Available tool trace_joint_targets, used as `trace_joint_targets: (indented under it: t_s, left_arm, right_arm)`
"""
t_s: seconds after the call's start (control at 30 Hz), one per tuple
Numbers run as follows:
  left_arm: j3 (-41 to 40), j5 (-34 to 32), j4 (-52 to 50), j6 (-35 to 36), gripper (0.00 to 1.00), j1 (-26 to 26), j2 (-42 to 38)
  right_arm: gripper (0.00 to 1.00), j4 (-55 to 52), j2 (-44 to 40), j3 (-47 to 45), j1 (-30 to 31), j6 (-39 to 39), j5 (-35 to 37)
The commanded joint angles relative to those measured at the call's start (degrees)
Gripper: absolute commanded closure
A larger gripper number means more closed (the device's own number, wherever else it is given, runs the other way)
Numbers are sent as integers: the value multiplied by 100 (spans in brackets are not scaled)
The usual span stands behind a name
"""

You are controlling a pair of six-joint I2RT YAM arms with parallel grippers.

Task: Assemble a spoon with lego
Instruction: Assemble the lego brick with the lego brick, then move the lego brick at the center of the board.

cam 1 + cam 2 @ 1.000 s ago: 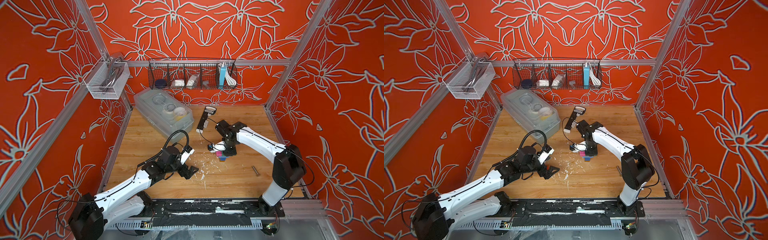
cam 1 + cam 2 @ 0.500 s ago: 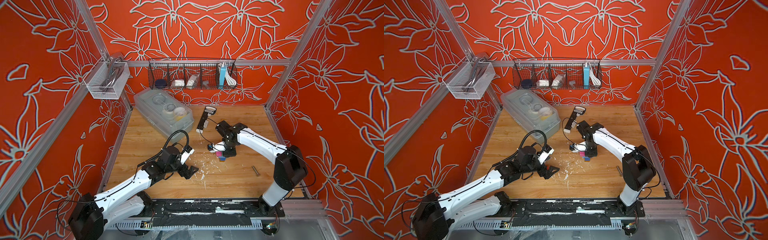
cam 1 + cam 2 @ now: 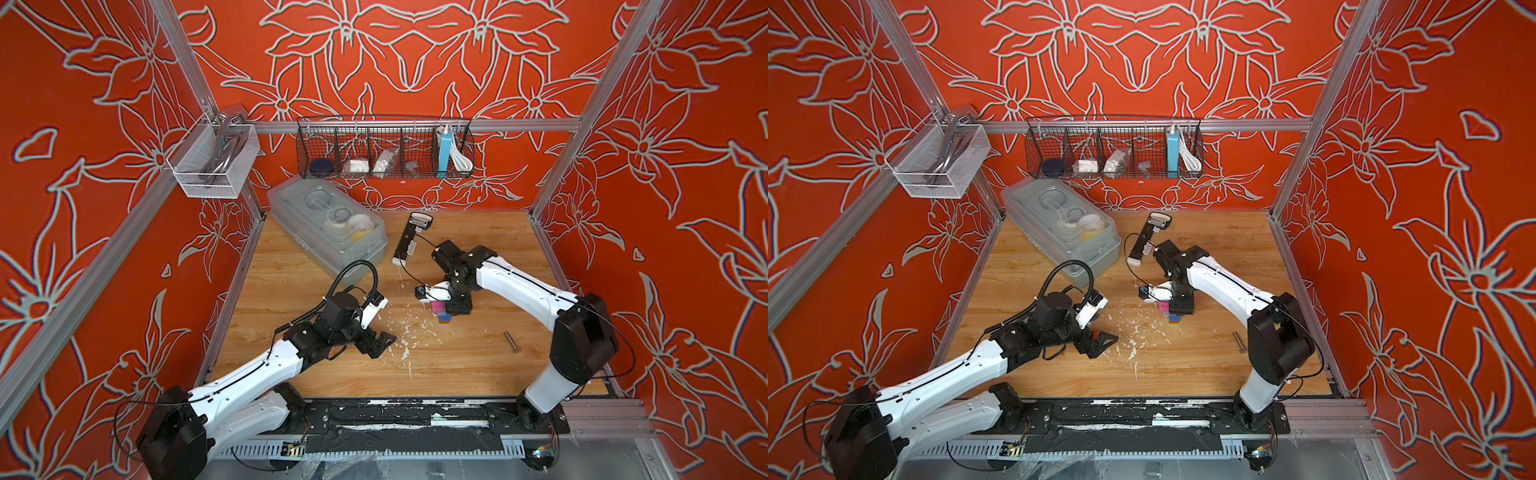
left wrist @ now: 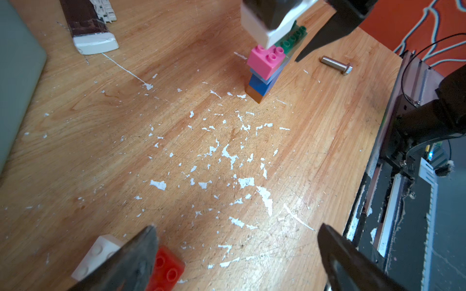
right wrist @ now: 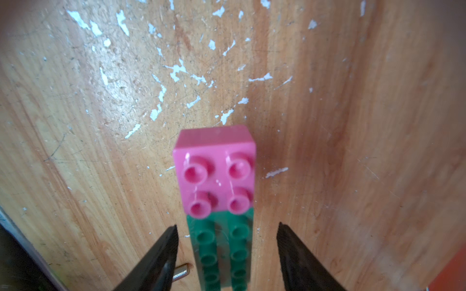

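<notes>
The partly built spoon [image 4: 263,73] stands upright on the wooden table as a stack of lego: brown at the bottom, then blue and light blue, with a pink brick [image 5: 216,173] and a green brick [image 5: 222,252] side by side on top. It shows in both top views [image 3: 441,312] [image 3: 1170,312]. My right gripper [image 5: 227,231] hovers over it, open, its jaws either side of the green brick with gaps. My left gripper [image 4: 237,234] is open and empty, low over the table. A loose red brick [image 4: 166,269] and white brick [image 4: 98,254] lie beside its finger.
A steel bolt [image 3: 512,342] lies right of the stack. A black-and-white bar tool [image 3: 409,239] and a clear plastic box [image 3: 328,226] sit at the back. A wire basket [image 3: 384,147] and a mesh basket [image 3: 212,160] hang on the walls. White flakes dot the table.
The right gripper's jaws have spread apart off the green brick. The stack stays standing. The left arm has not moved.
</notes>
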Motion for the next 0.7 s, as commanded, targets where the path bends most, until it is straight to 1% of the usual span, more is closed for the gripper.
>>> trace_joint_targets:
  t_s: [0.0,0.13,0.2,0.27,0.33,0.4,0.43,0.5,0.57,0.67]
  left_arm:
    - [267,-206,-299,-63,2,-44,-10]
    - [505,-656,-870,-482,2,-43,14]
    - [646,-916,-1237,-752,2,-44,19]
    - [816,-1112,-1681,-1152,2,-43,344]
    - [911,-1212,-2048,-1547,2,-43,544]
    - [965,-1360,-2402,-1963,2,-34,760]
    - [967,-1385,-2556,-2143,2,-29,866]
    - [954,-1394,-2731,-2467,2,-8,976]
    - [877,-1398,-2799,-2708,2,31,1050]
    - [767,-1372,-2768,-2834,2,101,1182]
  right_arm:
    - [34,55,-605,-75,5,220,84]
    - [33,394,-1247,-193,9,631,213]
    - [33,545,-1494,-187,5,1080,365]
    - [33,627,-1699,-136,7,1612,395]
    - [34,561,-1828,12,9,2150,235]
    - [33,380,-1941,154,21,2402,12]
    - [28,452,-2010,191,39,2664,94]
    - [24,531,-2157,302,40,3206,167]
    - [23,501,-2295,470,40,3661,354]
    - [22,370,-2440,632,44,3755,53]
